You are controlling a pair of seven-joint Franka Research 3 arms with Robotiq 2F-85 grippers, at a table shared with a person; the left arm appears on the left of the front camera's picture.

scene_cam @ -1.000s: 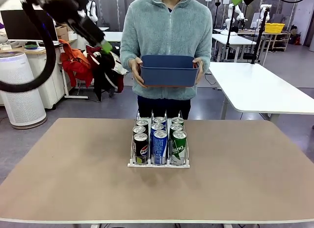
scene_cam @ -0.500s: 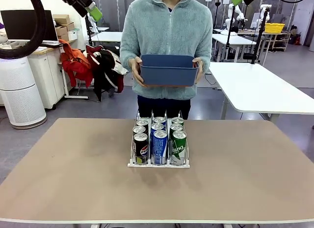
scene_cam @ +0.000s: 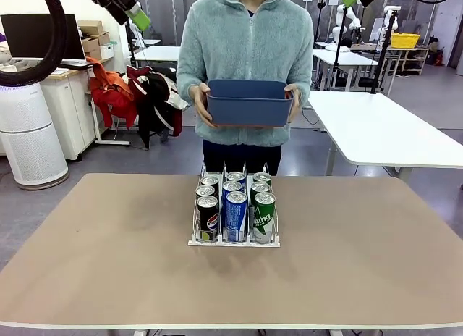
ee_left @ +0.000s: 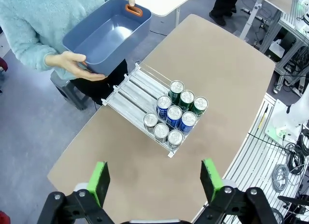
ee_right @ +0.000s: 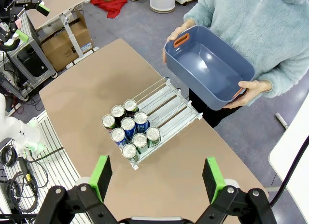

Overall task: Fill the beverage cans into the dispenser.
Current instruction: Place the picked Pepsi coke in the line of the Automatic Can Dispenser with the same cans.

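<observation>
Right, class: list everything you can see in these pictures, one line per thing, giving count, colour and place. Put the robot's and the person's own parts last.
Beverage cans: nine; three dark, three blue, three green, silver tops; packed at the dispenser's robot-side end.
Dispenser: one, white base with wire dividers, three lanes; mid-table, far half of lanes bare.
Blue bin: one, orange handles, nothing inside; held above the table's far edge.
Table: one, tan top.
Person's hands: two, gripping the bin's ends.
Left gripper: black, green pads, open, high above the table.
Right gripper: same colours, open, also high up.
</observation>
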